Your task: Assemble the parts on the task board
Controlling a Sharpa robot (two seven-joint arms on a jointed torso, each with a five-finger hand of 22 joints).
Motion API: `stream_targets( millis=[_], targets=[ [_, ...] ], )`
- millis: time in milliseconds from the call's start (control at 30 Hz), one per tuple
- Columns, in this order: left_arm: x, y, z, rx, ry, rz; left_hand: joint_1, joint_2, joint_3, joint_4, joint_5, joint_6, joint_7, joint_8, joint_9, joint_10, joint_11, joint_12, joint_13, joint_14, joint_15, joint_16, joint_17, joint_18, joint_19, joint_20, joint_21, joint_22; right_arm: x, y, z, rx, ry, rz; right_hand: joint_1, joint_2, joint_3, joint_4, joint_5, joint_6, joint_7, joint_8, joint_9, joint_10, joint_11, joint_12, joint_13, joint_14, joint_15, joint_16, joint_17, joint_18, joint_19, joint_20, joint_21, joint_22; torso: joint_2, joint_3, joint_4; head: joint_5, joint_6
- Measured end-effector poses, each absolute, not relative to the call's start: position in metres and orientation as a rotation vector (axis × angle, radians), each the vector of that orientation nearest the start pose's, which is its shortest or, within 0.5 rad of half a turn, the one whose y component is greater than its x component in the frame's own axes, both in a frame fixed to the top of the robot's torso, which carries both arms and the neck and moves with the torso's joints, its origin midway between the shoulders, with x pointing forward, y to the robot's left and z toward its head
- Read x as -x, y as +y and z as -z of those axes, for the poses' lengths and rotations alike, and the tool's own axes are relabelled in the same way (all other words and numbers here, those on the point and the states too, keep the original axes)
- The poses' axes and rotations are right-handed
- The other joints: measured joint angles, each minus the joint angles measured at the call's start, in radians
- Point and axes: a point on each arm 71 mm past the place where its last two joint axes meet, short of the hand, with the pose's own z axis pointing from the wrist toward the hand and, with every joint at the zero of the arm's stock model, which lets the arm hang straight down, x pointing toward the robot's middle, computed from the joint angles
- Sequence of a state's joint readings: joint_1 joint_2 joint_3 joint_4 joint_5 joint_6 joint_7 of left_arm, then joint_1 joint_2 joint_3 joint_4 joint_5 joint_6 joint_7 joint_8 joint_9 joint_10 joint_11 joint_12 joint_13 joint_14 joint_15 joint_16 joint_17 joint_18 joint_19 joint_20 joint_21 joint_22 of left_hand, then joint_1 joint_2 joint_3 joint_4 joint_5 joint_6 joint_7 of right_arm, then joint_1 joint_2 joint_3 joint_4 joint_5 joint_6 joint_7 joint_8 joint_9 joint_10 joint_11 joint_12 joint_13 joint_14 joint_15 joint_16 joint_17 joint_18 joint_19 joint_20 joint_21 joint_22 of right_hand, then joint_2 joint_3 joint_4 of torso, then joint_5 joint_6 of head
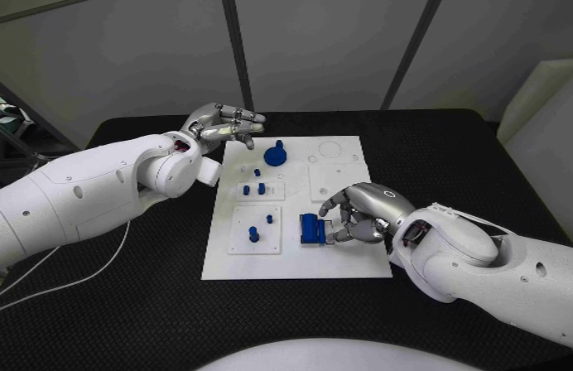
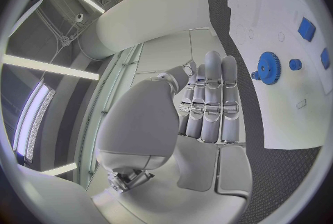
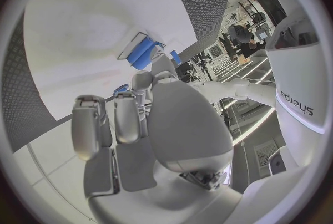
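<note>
While grey panelled walls close in behind it, a black table [image 1: 143, 305] with a fine textured top carries the white board [image 1: 340, 259] at its middle, long axis running away from the robot. On the board lie small blue parts: a round toothed gear [image 1: 276, 156] near the far end, short pegs [image 1: 254, 189] standing upright in the middle, and a blue block [image 1: 311, 228] near the near right side, its length also running away from the robot. The left hand [image 1: 223, 126] hovers beside the board's far left corner, fingers only slightly bent and holding nothing. The right hand [image 1: 358, 214] has its fingers curled against the blue block; whether it actually grips it, I cannot tell.
</note>
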State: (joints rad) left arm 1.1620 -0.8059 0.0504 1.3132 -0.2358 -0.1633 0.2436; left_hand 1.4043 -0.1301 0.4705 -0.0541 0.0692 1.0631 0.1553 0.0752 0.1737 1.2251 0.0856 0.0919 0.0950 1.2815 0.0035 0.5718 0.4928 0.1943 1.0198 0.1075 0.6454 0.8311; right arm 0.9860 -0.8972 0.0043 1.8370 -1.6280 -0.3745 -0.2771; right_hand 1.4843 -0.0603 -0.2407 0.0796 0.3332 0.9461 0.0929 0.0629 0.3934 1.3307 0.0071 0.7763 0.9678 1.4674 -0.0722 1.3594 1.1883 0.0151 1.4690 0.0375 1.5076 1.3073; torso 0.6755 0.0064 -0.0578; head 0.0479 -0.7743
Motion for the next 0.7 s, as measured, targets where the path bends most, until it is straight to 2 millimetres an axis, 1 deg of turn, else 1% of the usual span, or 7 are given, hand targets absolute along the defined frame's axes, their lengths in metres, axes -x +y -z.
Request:
stream_targets(
  millis=[167,233,400,467,533,633,700],
  targets=[
    [-0.5261,0.2466,0.1860,0.978,1.554,1.402,0.000,0.000,0.000,0.000,0.000,0.000,0.000,0.000,0.000,0.000,0.000,0.000,0.000,0.000,0.000,0.000,0.000,0.000,0.000,0.000,0.000,0.000,-0.3861,-0.1416,0.2233,0.226,1.709,-0.753,0.000,0.000,0.000,0.000,0.000,0.013,-0.002,0.000,-0.019,0.000,0.000,0.038,0.025,0.001,0.001,0.004,0.009,0.000,-0.004,0.004,0.006,0.000,0.000,0.0002,0.0001,0.002,-0.001],
    [-0.5261,0.2466,0.1860,0.978,1.554,1.402,0.000,0.000,0.000,0.000,0.000,0.000,0.000,0.000,0.000,0.000,0.000,0.000,0.000,0.000,0.000,0.000,0.000,0.000,0.000,0.000,0.000,0.000,-0.3859,-0.1408,0.2236,0.239,1.709,-0.752,0.000,0.000,0.000,0.000,0.000,0.015,-0.004,0.000,-0.026,0.008,-0.008,0.049,0.033,0.001,0.001,0.006,0.013,0.000,-0.004,0.004,0.010,0.000,0.000,0.0002,0.0000,0.003,-0.002],
    [-0.5261,0.2468,0.1861,0.978,1.554,1.401,0.000,0.000,0.000,0.000,0.000,0.000,0.000,0.000,0.000,0.000,0.000,0.000,0.000,0.000,0.000,0.000,0.000,0.000,0.000,0.000,0.000,0.000,-0.3851,-0.1395,0.2245,0.274,1.712,-0.747,0.005,0.005,-0.006,-0.006,0.000,0.030,-0.010,0.000,-0.045,0.015,-0.015,0.081,0.054,0.001,0.001,0.008,0.022,0.000,-0.004,0.004,0.014,0.000,0.001,0.0003,-0.0002,0.005,-0.003],
    [-0.5261,0.2469,0.1861,0.979,1.554,1.401,0.000,0.000,0.000,0.000,0.000,0.000,0.000,0.000,0.000,0.000,0.000,0.000,0.000,0.000,0.000,0.000,0.000,0.000,0.000,0.000,0.000,0.000,-0.3850,-0.1392,0.2248,0.286,1.712,-0.743,0.003,0.008,-0.009,-0.009,0.000,0.044,-0.015,0.000,-0.056,0.021,-0.021,0.099,0.065,-0.003,-0.006,0.012,0.027,0.000,-0.003,0.002,0.014,0.000,0.001,0.0004,-0.0003,0.005,-0.004],
    [-0.5262,0.2470,0.1861,0.979,1.554,1.401,0.000,0.000,0.000,0.000,0.000,0.000,0.000,0.000,-0.001,0.000,0.000,0.000,0.000,0.000,0.000,0.000,-0.001,0.000,0.000,0.000,0.000,0.000,-0.3848,-0.1391,0.2250,0.299,1.711,-0.738,0.000,0.011,-0.011,-0.011,0.000,0.056,-0.020,0.000,-0.065,0.025,-0.025,0.118,0.079,0.001,-0.010,0.012,0.032,0.000,-0.004,-0.008,0.020,0.000,0.001,0.0004,-0.0004,0.005,-0.004],
    [-0.5262,0.2470,0.1862,0.979,1.554,1.400,0.000,0.000,0.000,0.000,0.000,0.000,0.000,0.000,-0.001,0.000,0.000,0.000,0.000,0.000,0.000,0.000,-0.001,0.000,0.000,0.000,0.000,0.000,-0.3846,-0.1385,0.2252,0.317,1.710,-0.732,-0.003,0.013,-0.014,-0.014,0.000,0.066,-0.020,0.000,-0.075,0.029,-0.029,0.137,0.092,-0.002,-0.014,0.014,0.036,0.000,-0.004,-0.008,0.021,0.000,0.001,0.0006,-0.0005,0.005,-0.005],
    [-0.5263,0.2469,0.1862,0.979,1.554,1.400,0.000,0.000,0.000,0.000,0.000,0.000,0.000,0.000,-0.001,0.000,0.000,0.000,0.000,0.000,0.000,0.000,-0.001,0.000,0.000,0.000,0.000,0.000,-0.3844,-0.1378,0.2253,0.326,1.709,-0.729,-0.003,0.013,-0.014,-0.014,0.000,0.070,-0.025,0.000,-0.081,0.029,-0.029,0.145,0.099,-0.002,-0.014,0.017,0.040,0.000,-0.004,-0.008,0.021,0.000,0.001,0.0007,-0.0009,0.005,-0.005]
  ],
)
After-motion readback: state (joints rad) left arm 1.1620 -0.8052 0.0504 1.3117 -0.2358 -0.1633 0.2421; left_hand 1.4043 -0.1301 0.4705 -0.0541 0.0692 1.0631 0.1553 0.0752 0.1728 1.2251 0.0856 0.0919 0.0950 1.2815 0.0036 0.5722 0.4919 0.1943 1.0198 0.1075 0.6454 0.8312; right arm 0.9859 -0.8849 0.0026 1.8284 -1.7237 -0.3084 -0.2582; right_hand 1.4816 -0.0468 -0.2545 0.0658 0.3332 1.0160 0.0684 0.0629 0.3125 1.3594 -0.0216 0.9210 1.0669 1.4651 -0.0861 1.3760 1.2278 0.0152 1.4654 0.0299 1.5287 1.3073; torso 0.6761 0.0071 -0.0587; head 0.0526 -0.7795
